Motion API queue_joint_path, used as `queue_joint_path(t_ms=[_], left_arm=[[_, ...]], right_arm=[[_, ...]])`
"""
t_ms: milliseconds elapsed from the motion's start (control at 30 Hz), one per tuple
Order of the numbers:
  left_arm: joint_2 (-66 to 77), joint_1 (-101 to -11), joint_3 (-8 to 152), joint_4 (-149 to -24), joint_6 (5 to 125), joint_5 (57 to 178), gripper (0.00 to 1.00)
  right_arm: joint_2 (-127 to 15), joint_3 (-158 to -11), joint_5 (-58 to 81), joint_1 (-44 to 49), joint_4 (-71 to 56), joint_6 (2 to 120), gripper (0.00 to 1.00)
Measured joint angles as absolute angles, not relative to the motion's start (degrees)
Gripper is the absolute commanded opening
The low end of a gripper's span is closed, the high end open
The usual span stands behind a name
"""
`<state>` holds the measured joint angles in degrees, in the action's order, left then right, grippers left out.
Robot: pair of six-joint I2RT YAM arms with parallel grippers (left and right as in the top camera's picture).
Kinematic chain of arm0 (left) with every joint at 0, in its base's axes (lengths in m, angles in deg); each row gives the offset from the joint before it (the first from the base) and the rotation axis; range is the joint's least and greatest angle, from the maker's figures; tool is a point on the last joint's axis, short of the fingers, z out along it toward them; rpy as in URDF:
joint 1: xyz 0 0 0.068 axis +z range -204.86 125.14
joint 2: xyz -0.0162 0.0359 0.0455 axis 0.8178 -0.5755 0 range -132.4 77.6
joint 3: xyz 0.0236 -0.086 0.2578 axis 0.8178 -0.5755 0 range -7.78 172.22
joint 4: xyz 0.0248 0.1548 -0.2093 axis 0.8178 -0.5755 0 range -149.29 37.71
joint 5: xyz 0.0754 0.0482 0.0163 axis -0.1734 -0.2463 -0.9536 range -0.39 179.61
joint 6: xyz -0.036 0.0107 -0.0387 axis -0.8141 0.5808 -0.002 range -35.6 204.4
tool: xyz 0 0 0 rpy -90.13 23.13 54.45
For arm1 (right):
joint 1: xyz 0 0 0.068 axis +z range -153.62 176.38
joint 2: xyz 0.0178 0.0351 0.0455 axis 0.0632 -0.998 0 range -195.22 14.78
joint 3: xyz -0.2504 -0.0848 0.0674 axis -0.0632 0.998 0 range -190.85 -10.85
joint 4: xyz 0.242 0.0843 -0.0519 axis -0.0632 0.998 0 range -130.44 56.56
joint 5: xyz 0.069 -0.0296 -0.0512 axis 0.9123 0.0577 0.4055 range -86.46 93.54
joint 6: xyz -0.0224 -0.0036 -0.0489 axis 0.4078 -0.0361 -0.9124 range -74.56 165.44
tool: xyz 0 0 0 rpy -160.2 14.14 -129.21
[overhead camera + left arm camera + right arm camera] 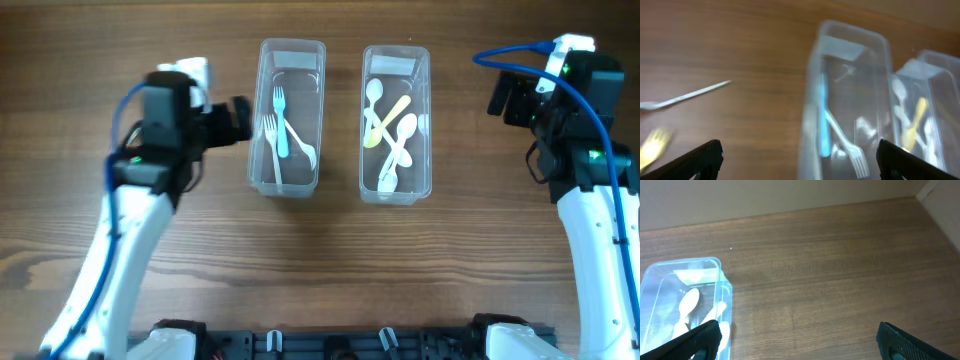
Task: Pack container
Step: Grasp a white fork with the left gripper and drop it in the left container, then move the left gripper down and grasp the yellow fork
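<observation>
Wood-grain table [330,260]. Left gripper [799,157]: fingers wide apart, empty, just beside left container [290,115]. Right gripper [799,337]: likewise spread, empty. Two clear containers side by side, long axes running away from the robot. Left one holds one blue fork [280,125], tines pointing away; right container [396,120] holds one yellow spoon [386,122] and several white ones, count unclear.

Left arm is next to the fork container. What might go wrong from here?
1. The left gripper sits open right beside the fork container; a sideways swing could shove the clear box.
2. The yellow fork and a white utensil lie flat on the table. They show only in the blurred left wrist view and are hidden overhead, so a grasp may miss.
</observation>
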<state>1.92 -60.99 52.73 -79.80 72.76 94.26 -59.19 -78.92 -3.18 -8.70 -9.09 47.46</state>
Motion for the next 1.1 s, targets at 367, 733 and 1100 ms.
queue_joint_path(t_ms=[367, 733, 1100], left_arm=[[-0.07, -32.62, 52.71, -90.22, 79.93, 81.71, 1.00], [-19.81, -29.74, 52.69, -88.06, 82.53, 74.04, 1.00], [-20.86, -25.04, 52.71, -88.08, 76.39, 71.94, 1.00]], right_arm=[[-59.19, -78.92, -3.18, -8.70, -9.18, 47.46, 1.00], [-59.19, -78.92, -3.18, -8.70, -9.15, 47.46, 1.00], [-59.19, -78.92, -3.18, -8.70, -9.13, 47.46, 1.00]])
